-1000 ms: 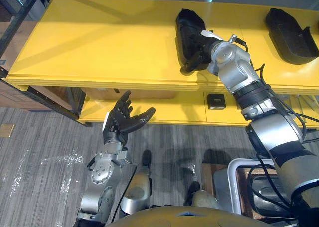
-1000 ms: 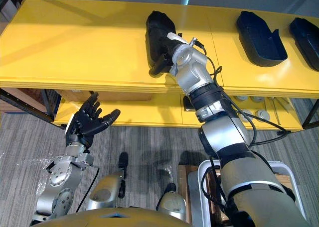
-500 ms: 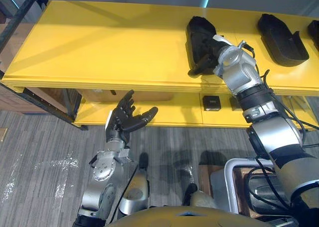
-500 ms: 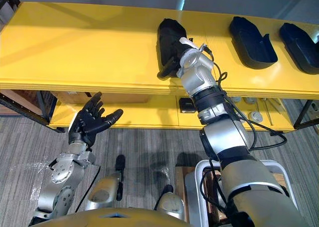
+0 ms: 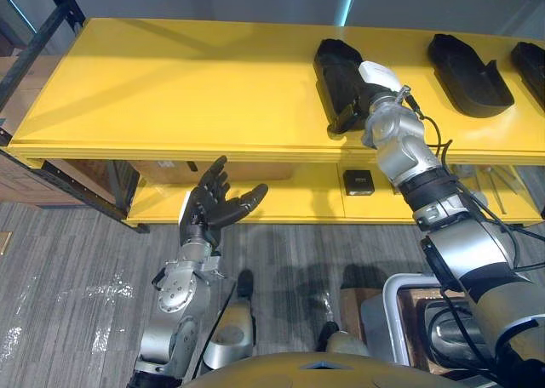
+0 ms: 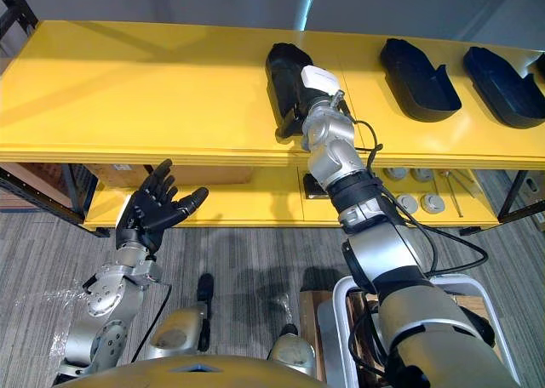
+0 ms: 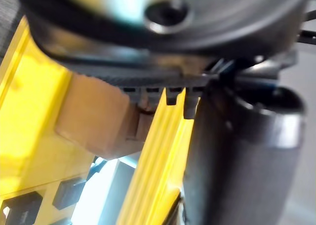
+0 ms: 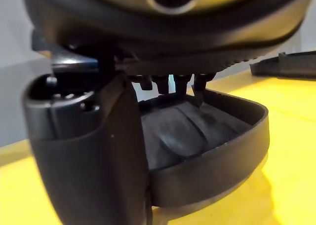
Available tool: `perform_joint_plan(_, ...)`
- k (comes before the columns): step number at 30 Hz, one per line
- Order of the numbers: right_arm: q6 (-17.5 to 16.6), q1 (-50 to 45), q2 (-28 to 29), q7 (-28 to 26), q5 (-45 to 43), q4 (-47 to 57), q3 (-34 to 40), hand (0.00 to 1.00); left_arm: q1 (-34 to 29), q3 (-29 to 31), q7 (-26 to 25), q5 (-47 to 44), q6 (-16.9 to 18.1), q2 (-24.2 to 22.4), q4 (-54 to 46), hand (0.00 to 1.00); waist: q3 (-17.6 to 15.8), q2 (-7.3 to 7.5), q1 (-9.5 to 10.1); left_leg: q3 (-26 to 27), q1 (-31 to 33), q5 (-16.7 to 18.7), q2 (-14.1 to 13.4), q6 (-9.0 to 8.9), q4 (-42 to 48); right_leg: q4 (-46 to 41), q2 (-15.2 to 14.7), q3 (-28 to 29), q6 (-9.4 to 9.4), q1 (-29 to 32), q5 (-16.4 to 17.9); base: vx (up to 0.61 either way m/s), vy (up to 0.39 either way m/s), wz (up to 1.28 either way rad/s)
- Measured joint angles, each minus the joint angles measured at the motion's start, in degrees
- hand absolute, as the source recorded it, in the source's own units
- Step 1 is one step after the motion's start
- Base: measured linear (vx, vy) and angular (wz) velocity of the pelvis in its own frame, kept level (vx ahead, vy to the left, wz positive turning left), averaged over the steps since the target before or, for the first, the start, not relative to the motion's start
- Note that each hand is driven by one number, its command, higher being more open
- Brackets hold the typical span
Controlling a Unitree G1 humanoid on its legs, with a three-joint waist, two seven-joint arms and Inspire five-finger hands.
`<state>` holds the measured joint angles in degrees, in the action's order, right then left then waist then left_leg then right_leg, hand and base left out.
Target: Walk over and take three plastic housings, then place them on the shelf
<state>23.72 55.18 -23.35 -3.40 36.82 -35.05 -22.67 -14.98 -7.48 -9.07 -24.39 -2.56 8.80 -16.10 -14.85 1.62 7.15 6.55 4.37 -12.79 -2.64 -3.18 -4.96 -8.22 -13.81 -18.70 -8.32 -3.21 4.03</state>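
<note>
Open at a black plastic housing (image 5: 332,65) on the yellow shelf (image 5: 170,82) — right robot hand (image 5: 356,107); left robot hand (image 5: 209,209) spread wide.

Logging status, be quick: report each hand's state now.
Left hand: open, holding nothing.
Right hand: open at a housing on the shelf.

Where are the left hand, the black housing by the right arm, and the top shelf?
left hand (image 5: 207,211): left eye view, palm.
black housing (image 5: 332,63): left eye view, far end.
top shelf (image 5: 170,82): left eye view, bare surface.
</note>
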Motion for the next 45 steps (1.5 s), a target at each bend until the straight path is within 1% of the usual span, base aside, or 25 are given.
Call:
perform_joint_plan(2,-1.41,-0.66,-1.31,1.76,0.00,0.01,-0.87,1.00,-0.81,0.22,0.65,-0.01,0.04,-0.02,0.20,1.00,0.27,-0.48,-0.26,0.00,0.06,0.03,0.07,0.03,-0.05,0.52,-0.05,-0.01,-0.10,-0.19,-0.25,0.00,-0.017,0.00)
perform_joint_plan(4,-1.89,-0.96,-2.42,3.30,0.22,0.01,-1.34,1.00,-1.17,0.61,0.93,-0.02,0.20,-0.02,0.79,1.00,0.50,-0.90,-0.47,0.01,0.07,0.05,0.10,0.05,-0.01,1.05,-0.01,-0.05,-0.22,-0.40,-0.48,0.01,-0.016,0.00)
perform_joint_plan(6,-2.25,-1.60,-4.43,7.83,1.08,0.08,-1.53,1.00,-1.22,0.61,1.05,-0.02,0.89,-0.02,2.50,1.00,0.91,-1.60,-1.10,-0.05,0.05,0.12,0.09,-0.03,0.05,1.46,0.07,-0.29,-0.26,-0.68,-0.55,0.02,-0.050,0.01)
perform_joint_plan(9,-3.57,-2.16,-6.18,11.26,0.63,1.58,-1.37,1.00,-1.23,0.48,1.49,-0.02,1.06,-0.03,2.84,1.00,1.26,-2.22,-1.40,0.00,0.02,0.25,0.06,-0.21,0.06,1.70,0.22,-0.27,-0.26,-0.71,-0.55,0.01,-0.038,-0.02)
perform_joint_plan(11,-4.60,-2.87,-6.70,12.45,-0.31,3.94,-0.86,1.00,-1.26,0.47,1.81,-0.02,1.09,-0.02,2.84,1.00,1.50,-2.62,-1.62,0.04,-0.06,0.42,0.04,-0.42,0.07,2.02,0.49,-0.16,-0.24,-0.83,-0.56,0.02,-0.037,-0.05)
perform_joint_plan(13,-6.71,-3.51,-6.97,12.86,-3.36,7.09,-0.82,1.00,-1.31,0.42,2.07,-0.04,1.10,-0.03,2.84,1.00,1.88,-3.26,-2.26,0.08,-0.18,0.39,-0.14,-0.40,0.08,2.34,0.75,0.03,-0.19,-0.92,-0.61,0.03,-0.051,-0.07)
perform_joint_plan(15,-8.31,-5.37,-7.51,12.94,-5.82,10.96,-0.78,1.00,-1.32,0.39,2.18,-0.04,1.13,-0.02,2.84,1.00,2.06,-3.56,-2.44,0.13,-0.57,0.25,-0.22,-0.20,0.09,2.43,0.80,0.12,-0.23,-1.21,-0.63,0.03,-0.047,-0.07)
perform_joint_plan(17,-9.94,-9.19,-7.77,12.99,-9.58,18.56,-0.22,1.00,-1.29,0.42,2.22,-0.04,1.18,0.00,2.84,1.00,2.21,-3.80,-2.82,0.57,-0.99,0.45,-0.45,-0.43,0.09,2.65,1.00,0.35,-0.33,-1.50,-0.69,0.05,-0.065,-0.13)
perform_joint_plan(18,-12.03,-14.98,-7.90,12.49,-17.17,30.17,1.27,1.00,-1.36,0.50,2.30,-0.04,1.22,0.01,2.95,1.00,2.24,-3.85,-3.32,1.19,-1.35,0.70,-0.84,-0.59,0.11,3.03,1.32,0.95,-0.34,-1.52,-0.69,0.06,-0.075,-0.25)
perform_joint_plan(19,-12.98,-18.20,-7.89,10.87,-22.75,37.24,1.48,1.00,-1.35,0.58,2.25,-0.02,1.21,0.03,3.38,1.00,2.24,-3.85,-4.13,1.59,-1.80,0.88,-1.02,-0.66,0.10,3.16,1.46,1.51,-0.33,-1.72,-0.69,0.05,-0.073,-0.26)
perform_joint_plan(20,-13.41,-19.31,-7.89,10.03,-24.64,39.61,1.49,1.00,-1.34,0.57,2.25,-0.02,1.21,0.04,3.53,1.00,2.25,-3.85,-4.43,1.75,-1.99,0.95,-1.07,-0.69,0.10,3.20,1.49,1.72,-0.33,-1.78,-0.69,0.03,-0.048,-0.22)
perform_joint_plan(21,-14.42,-21.08,-7.91,8.40,-29.19,43.32,1.56,1.00,-1.46,0.55,2.25,0.00,1.22,0.03,3.62,1.00,2.26,-3.85,-4.97,2.20,-2.31,1.08,-1.19,-0.72,0.09,3.20,1.57,2.18,-0.32,-1.81,-0.69,0.01,-0.028,-0.23)
perform_joint_plan(22,-14.55,-22.67,-7.90,6.92,-33.36,46.16,1.93,1.00,-1.93,0.60,2.14,0.01,1.22,0.03,3.73,1.00,2.28,-3.86,-5.44,2.77,-2.82,1.26,-1.37,-0.71,0.08,3.17,1.67,2.84,-0.31,-1.91,-0.68,0.00,-0.025,-0.23)
perform_joint_plan(24,-14.54,-24.96,-7.79,5.40,-36.70,48.91,2.90,1.00,-1.80,0.67,2.16,0.02,1.21,0.14,4.28,1.00,2.55,-3.85,-5.66,3.20,-3.00,1.39,-1.62,-0.83,0.05,3.22,1.90,3.29,-0.13,-1.86,-0.62,-0.02,-0.020,-0.15)
perform_joint_plan(26,-14.50,-27.69,-7.66,4.04,-40.44,51.44,4.71,1.00,-1.11,0.48,2.17,0.16,1.19,0.11,4.39,1.00,2.59,-3.81,-6.05,3.79,-3.06,1.84,-1.93,-1.40,0.02,3.23,2.13,3.67,0.36,-1.59,-0.62,-0.05,-0.012,-0.11)
perform_joint_plan(27,-14.47,-28.02,-7.55,3.91,-40.73,51.45,5.07,1.00,-1.03,0.48,2.17,0.20,1.19,0.11,4.39,1.00,2.61,-3.80,-6.20,3.95,-3.14,1.88,-1.96,-1.44,-0.03,3.23,2.13,3.81,0.36,-1.56,-0.65,-0.06,-0.003,-0.11)
perform_joint_plan(29,-14.41,-29.77,-6.90,5.00,-44.32,51.42,8.16,1.00,-1.08,0.50,2.09,0.19,1.21,0.11,4.39,1.00,2.74,-3.73,-6.71,4.19,-3.19,1.97,-1.96,-1.47,-0.12,3.24,2.12,4.22,0.35,-1.37,-0.72,-0.03,0.001,-0.09)
perform_joint_plan(31,-14.41,-31.22,-5.48,6.30,-48.32,50.55,13.55,1.00,-1.21,0.57,2.04,0.19,1.41,0.11,4.39,1.00,2.79,-3.64,-6.77,4.30,-3.19,1.97,-1.95,-1.46,-0.09,3.26,2.10,4.54,0.43,-1.20,-0.87,-0.01,0.002,-0.06)
perform_joint_plan(32,-14.42,-32.58,-4.38,7.65,-50.79,49.79,19.07,1.00,-1.34,0.71,2.04,0.16,2.00,0.11,4.39,1.00,2.82,-3.60,-6.81,4.35,-3.19,1.95,-1.90,-1.42,0.03,3.31,2.06,4.60,0.50,-1.17,-0.97,0.00,0.000,0.00)
perform_joint_plan(33,-14.42,-33.02,-4.05,8.05,-51.65,49.20,21.23,1.00,-1.42,0.86,2.05,0.16,2.26,0.11,4.39,1.00,2.83,-3.57,-6.89,4.38,-3.19,1.95,-1.90,-1.39,0.05,3.33,2.06,4.63,0.51,-1.16,-0.99,0.00,0.000,0.00)
perform_joint_plan(34,-14.43,-35.25,-3.76,8.66,-55.51,47.02,28.24,1.00,-2.03,1.65,2.15,0.15,2.40,0.11,4.39,1.00,2.86,-3.54,-7.37,4.42,-3.18,1.80,-1.91,-1.18,0.06,3.35,2.07,4.68,0.50,-1.12,-1.00,0.02,-0.018,-0.04)
perform_joint_plan(36,-14.44,-37.92,-4.22,6.52,-59.12,43.16,33.48,1.00,-3.27,2.81,2.28,0.11,2.68,0.12,4.38,1.00,3.06,-3.56,-8.06,4.72,-3.13,1.67,-1.96,-1.01,0.07,3.38,2.07,5.00,0.49,-0.85,-1.00,0.02,-0.020,-0.07)
perform_joint_plan(38,-14.45,-39.15,-5.46,5.02,-59.73,40.03,34.12,1.00,-3.88,3.39,2.29,0.03,2.74,0.13,4.39,1.00,3.18,-3.71,-9.00,4.82,-3.00,1.67,-1.96,-1.01,0.07,3.38,2.07,5.10,0.48,-0.66,-1.00,0.02,-0.015,-0.05)
perform_joint_plan(42,-14.88,-38.67,-9.10,0.24,-59.76,32.89,33.11,1.00,-3.93,3.02,3.52,0.03,3.01,0.12,4.39,1.00,3.23,-3.80,-8.89,4.90,-2.56,1.67,-2.03,-1.01,0.08,3.29,2.11,5.23,0.33,-0.14,-1.14,0.00,-0.004,-0.01)
perform_joint_plan(45,-16.94,-35.48,-10.96,-2.32,-60.07,29.49,31.37,1.00,-3.62,2.57,3.87,0.03,3.74,0.10,4.39,1.00,3.16,-3.86,-8.94,4.65,-1.62,1.63,-2.00,-0.96,0.09,3.26,2.12,5.04,0.41,0.64,-1.35,-0.01,0.002,0.04)
